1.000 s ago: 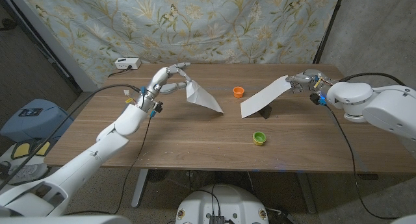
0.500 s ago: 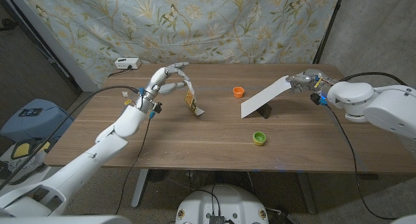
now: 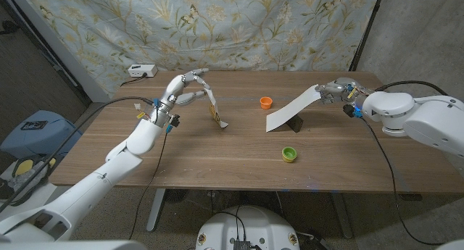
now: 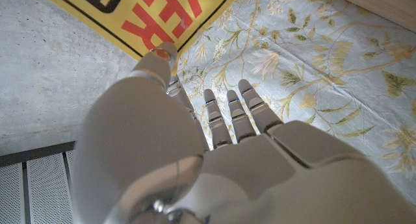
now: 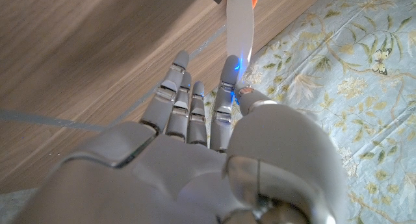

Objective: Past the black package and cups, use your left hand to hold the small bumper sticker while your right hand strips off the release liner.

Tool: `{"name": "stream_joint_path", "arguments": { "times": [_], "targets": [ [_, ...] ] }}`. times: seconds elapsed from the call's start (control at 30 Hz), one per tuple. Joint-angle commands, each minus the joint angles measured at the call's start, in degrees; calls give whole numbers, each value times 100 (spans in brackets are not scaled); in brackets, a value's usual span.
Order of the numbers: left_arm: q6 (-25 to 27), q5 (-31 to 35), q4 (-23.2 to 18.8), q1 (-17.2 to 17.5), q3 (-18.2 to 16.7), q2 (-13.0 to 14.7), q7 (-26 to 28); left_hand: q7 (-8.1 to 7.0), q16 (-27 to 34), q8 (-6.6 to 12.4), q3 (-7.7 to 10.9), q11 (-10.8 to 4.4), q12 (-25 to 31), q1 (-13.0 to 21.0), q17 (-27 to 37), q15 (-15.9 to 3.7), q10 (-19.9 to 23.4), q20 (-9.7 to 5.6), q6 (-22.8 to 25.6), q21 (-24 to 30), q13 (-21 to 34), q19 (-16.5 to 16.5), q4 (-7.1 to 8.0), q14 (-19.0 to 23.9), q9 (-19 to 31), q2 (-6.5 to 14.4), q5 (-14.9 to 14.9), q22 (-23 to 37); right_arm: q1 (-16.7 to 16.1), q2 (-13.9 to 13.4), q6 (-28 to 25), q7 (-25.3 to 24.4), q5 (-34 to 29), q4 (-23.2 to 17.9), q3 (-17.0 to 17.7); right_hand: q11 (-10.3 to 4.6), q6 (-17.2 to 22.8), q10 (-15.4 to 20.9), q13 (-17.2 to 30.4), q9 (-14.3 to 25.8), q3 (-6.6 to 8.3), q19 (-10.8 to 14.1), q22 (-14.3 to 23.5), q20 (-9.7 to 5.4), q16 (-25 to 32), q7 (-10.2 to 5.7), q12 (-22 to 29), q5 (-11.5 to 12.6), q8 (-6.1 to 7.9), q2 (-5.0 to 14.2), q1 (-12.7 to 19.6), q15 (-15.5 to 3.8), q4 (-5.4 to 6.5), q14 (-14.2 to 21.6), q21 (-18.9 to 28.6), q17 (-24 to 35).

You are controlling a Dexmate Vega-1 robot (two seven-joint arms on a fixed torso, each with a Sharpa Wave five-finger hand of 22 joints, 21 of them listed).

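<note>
My left hand (image 3: 185,88) is raised over the table's far left and pinches the top of the small bumper sticker (image 3: 214,109), which hangs down with its lower end curled at the tabletop. Its yellow face with red letters (image 4: 156,16) shows past my left hand (image 4: 214,152), thumb against its edge. At the far right, my right hand (image 3: 335,90) pinches one end of the white release liner (image 3: 290,110), which slopes down toward the table. The same liner (image 5: 239,23) runs out from the fingers of my right hand (image 5: 195,152). Sticker and liner are apart.
A black package (image 3: 293,124) lies partly behind the liner's lower end. An orange cup (image 3: 266,102) stands between the hands, and a green cup (image 3: 289,154) sits nearer the front. A white box (image 3: 141,71) is at the far left edge. Floral cloth hangs behind the table (image 3: 217,163).
The sticker in my left hand has swung in from a wide white sheet to a narrow hanging strip showing its yellow face. My right hand with the liner has shifted slightly left.
</note>
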Motion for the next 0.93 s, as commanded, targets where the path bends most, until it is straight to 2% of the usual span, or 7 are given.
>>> {"name": "stream_joint_path", "arguments": {
  "times": [0.03, 0.23, 0.47, 0.6, 0.63, 0.8, 0.93],
  "targets": [
    [45, -100, -93, 92, -52, 18, 15, 0, 0, -61, 5, 17, -3, -64, 26, 6, -50, 7, -124, -12, 32, -26, 47, -52, 4, 21, 14, 23, 143, 32, 138, 180, -3, 94, -172, 30, 17, 34, 22, -14, -53, -7, 20, 51, -17, -54, -8, -31, 13, -29, -63, 61, -12, -2, 35, 21],
    [78, -204, -157, 159, -87, 88, -46, -2, -13, -161, -21, 40, -13, -159, 23, 19, -92, -1, -380, -19, 32, -54, 89, -93, -9, 33, 2, 23, 228, 61, 164, 219, -10, 123, -278, 64, 10, 43, 21, -47, -99, 9, 19, 85, -18, -56, -5, -46, -3, -54, -90, 101, -21, 2, 40, 19],
    [145, -353, -240, 233, -119, 172, -153, -152, -45, -381, -93, 92, -46, -367, 1, 70, -239, 25, -861, -56, 30, -170, 158, -206, -43, 52, -48, 21, 359, 129, 207, 260, -51, 182, -443, 113, -105, -5, 14, -119, -199, 5, 18, 125, -32, -44, -28, -83, -82, -128, -148, 131, -54, 3, 34, 1],
    [193, -445, -235, 227, -107, 189, -246, -226, -58, -519, -134, 85, -60, -477, -12, 88, -336, 27, -1137, -66, 28, -214, 184, -284, -61, 67, -96, 20, 394, 184, 219, 246, -47, 195, -506, 126, -285, -22, 13, -192, -245, 22, 16, 145, -44, -23, -29, -94, -206, -140, -157, 152, -99, -3, 37, -17],
    [219, -502, -241, 220, -92, 204, -309, -228, -62, -532, -142, 92, -61, -497, -13, 92, -346, 33, -1159, -69, 27, -226, 191, -304, -63, 69, -103, 20, 388, 170, 247, 269, -68, 196, -519, 130, -404, -33, 7, -261, -272, 8, 15, 151, -57, 29, -29, -100, -313, -131, -171, 161, -121, -17, 29, -30],
    [302, -729, -237, 176, -15, 231, -590, -339, -57, -902, -221, 159, -67, -729, -5, 113, -521, 24, -1743, -94, 22, -337, 243, -457, -161, 85, -229, 18, 394, 215, 270, 276, -35, 237, -556, 133, -616, -55, -3, -391, -325, 11, 14, 171, -67, 91, -23, -110, -520, -123, -201, 176, -157, -17, 24, -49],
    [373, -879, -237, 161, 40, 199, -758, -292, -61, -1122, -192, 249, -87, -775, -1, 160, -682, 51, -2046, -120, 21, -444, 231, -557, -218, 148, -275, 19, 455, 296, 272, 272, -21, 312, -638, 130, -635, -95, -8, -446, -347, 1, 13, 169, -76, 66, -31, -113, -583, -115, -217, 172, -168, -31, 18, -56]
  ]
}}
